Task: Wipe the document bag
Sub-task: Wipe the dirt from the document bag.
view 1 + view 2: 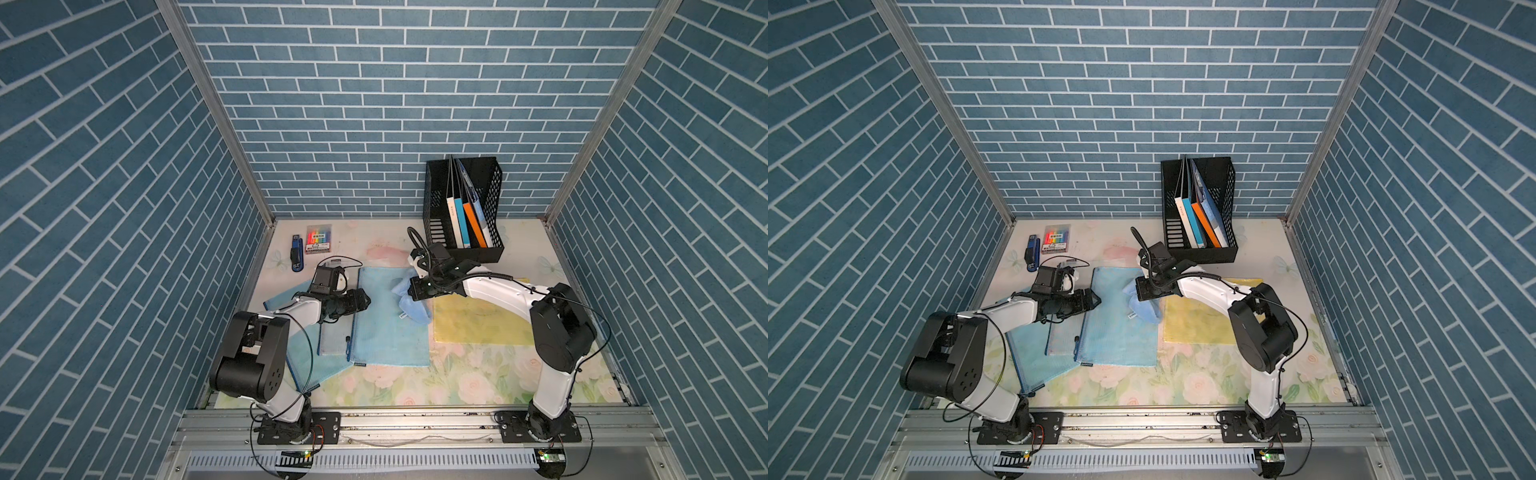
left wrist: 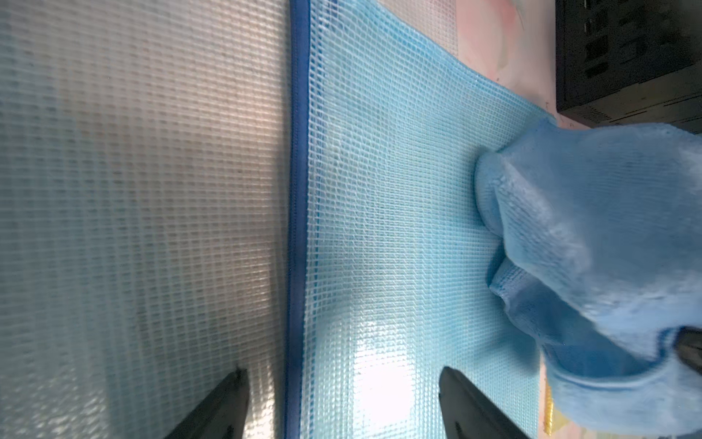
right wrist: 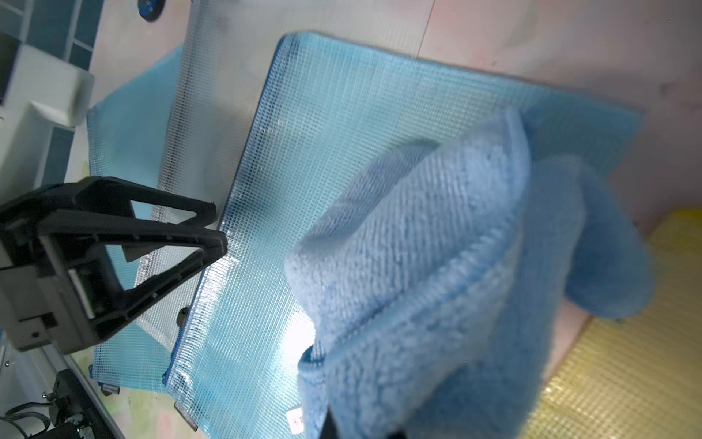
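The document bag (image 1: 390,336) (image 1: 1121,336), a light blue mesh zip pouch, lies flat at mid-table. A fluffy blue cloth (image 1: 411,309) (image 3: 437,266) rests on its far right corner, with my right gripper (image 1: 412,291) (image 3: 361,429) shut on it. The cloth hides most of those fingers. My left gripper (image 1: 365,300) (image 2: 343,380) stands open low over the bag's left side. Its tips straddle the dark blue zip edge (image 2: 298,190), one over the blue bag (image 2: 399,190), one over a clear pouch. Nothing sits between them.
A clear mesh pouch (image 1: 332,338) and another blue pouch (image 1: 299,357) overlap on the left under my left arm. A yellow pouch (image 1: 478,322) lies on the right. A black file holder with books (image 1: 463,208) stands at the back. A stapler (image 1: 296,255) and marker pack (image 1: 319,240) lie at the back left.
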Available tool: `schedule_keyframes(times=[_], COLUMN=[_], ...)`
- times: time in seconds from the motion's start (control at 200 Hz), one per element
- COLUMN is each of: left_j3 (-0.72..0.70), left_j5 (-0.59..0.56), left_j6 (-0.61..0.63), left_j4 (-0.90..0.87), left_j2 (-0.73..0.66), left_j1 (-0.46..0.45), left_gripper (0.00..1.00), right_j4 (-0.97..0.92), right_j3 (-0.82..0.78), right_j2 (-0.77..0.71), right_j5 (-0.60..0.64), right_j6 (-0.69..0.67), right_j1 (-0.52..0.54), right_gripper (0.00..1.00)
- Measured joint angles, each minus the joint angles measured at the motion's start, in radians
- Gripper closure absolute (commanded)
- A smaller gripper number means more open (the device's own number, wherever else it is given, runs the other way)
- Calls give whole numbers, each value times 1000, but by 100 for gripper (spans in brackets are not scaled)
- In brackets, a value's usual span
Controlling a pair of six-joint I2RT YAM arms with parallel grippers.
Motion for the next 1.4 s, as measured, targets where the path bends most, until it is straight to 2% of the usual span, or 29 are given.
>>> schedule_keyframes(times=[0.325, 0.57, 0.681, 0.811, 0.891, 0.976, 1.151, 1.401], left_j3=[0, -10, -26, -40, -42, -42, -43, -44], left_j5=[69, 113, 122, 126, 114, 102, 84, 73], left_j6=[0, -13, -25, -32, -36, -35, -34, -32], left_j4=[43, 61, 77, 82, 76, 66, 48, 32], left_j2=[46, 53, 53, 52, 51, 47, 36, 23], left_j1=[3, 3, 3, 3, 3, 2, 2, 3], left_gripper=[56, 77, 83, 97, 100, 100, 100, 100], right_j4=[-4, -26, -29, -44, -69, -127, -199, -266], right_j3=[2, 63, 70, 85, 101, 140, 193, 273], right_j2=[144, 187, 193, 199, 201, 205, 197, 191], right_j5=[-34, -43, -45, -42, -31, -3, 92, 224], right_j6=[58, 58, 58, 55, 43, -2, -87, -165], right_j1=[26, 43, 47, 51, 60, 81, 134, 111], right_gripper=[100, 100, 100, 100, 85, 63, 35, 31])
